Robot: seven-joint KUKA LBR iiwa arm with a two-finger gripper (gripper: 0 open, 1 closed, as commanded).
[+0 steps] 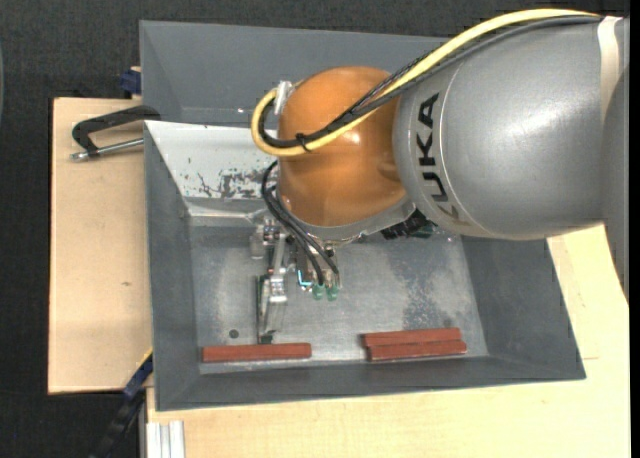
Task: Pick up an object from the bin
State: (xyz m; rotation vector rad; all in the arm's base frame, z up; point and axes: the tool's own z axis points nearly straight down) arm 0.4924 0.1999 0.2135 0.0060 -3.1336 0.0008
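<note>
Red-brown flat bar [255, 352] lies along the bin's [425, 281] near wall, left of a second like bar [413, 344], the two apart. The gripper [268, 332] hangs with its tip just above the left bar's middle. I cannot tell if it is released or clenched. The grey arm [520, 126] bears the letters "UKA", running up its side beside the orange cover [335, 161].
</note>
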